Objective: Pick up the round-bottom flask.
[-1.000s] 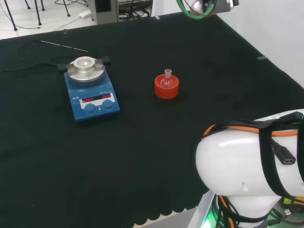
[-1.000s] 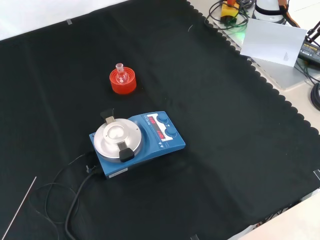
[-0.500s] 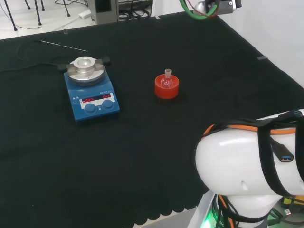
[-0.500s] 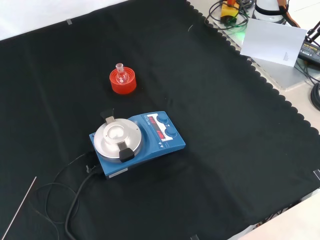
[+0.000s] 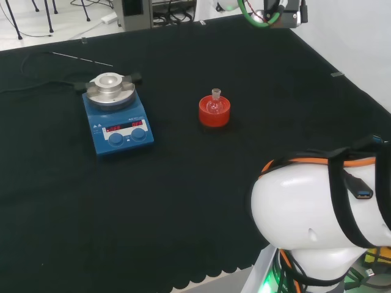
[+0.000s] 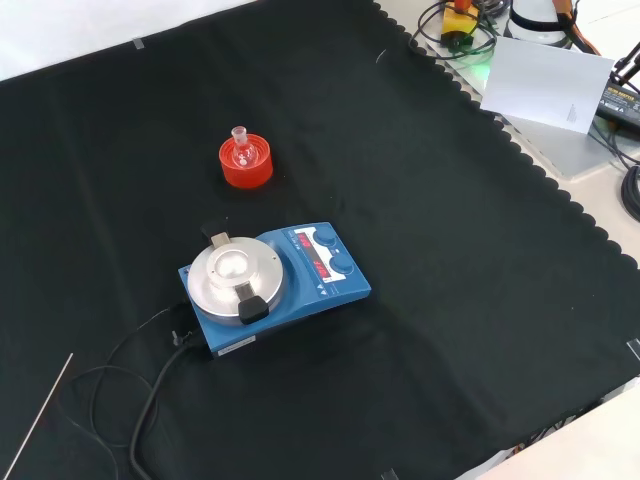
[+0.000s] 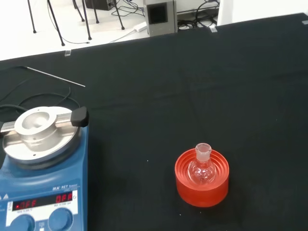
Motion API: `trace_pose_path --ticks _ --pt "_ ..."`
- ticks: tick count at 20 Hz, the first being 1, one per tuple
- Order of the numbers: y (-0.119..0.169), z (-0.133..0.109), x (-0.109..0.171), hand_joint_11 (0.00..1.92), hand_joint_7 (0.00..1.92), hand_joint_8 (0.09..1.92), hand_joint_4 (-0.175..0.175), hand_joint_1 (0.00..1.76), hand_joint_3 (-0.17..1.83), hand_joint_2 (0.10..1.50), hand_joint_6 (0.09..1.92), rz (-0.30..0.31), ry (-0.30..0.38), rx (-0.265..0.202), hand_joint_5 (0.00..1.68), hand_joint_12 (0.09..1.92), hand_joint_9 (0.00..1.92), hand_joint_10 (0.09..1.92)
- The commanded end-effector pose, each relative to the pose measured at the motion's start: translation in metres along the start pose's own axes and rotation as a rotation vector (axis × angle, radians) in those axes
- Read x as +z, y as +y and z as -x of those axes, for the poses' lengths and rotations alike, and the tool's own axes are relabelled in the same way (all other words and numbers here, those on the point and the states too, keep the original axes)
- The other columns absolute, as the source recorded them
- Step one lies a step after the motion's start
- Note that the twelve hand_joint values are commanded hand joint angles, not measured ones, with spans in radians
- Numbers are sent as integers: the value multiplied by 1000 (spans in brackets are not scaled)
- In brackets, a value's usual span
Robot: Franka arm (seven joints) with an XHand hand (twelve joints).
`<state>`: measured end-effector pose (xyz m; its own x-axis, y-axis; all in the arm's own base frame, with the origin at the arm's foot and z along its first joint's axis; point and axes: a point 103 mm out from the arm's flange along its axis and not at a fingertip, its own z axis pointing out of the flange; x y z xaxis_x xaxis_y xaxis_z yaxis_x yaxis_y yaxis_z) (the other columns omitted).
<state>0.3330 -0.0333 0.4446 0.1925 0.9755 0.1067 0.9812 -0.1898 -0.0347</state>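
Round-bottom flask (image 7: 201,169) sits upright in its red ribbed stand (image 7: 201,180) on the counter (image 6: 450,250), beside the blue stirrer plate (image 6: 275,283). My hand's state: not holding the flask; open or closed, cannot tell.

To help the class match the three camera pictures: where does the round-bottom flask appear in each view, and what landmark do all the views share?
Head view: round-bottom flask near centre, on its red ribbed stand.
Front view: flask upper left of centre, on the stand.
Wrist view: flask on the stand.
Shared landmark: blue stirrer plate.
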Motion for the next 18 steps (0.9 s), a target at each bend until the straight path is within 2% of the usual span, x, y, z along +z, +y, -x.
trace_pose_path --ticks 1,9,18 --pt "39 21 47 0 208 556 -23 753 703 743 87 -30 61 48 358 1196 256 624" --pt "108 50 102 0 214 562 -29 771 730 721 87 -65 105 109 383 1204 271 629" --pt "138 55 136 0 205 568 -35 792 767 690 87 -88 83 138 425 1201 280 632"
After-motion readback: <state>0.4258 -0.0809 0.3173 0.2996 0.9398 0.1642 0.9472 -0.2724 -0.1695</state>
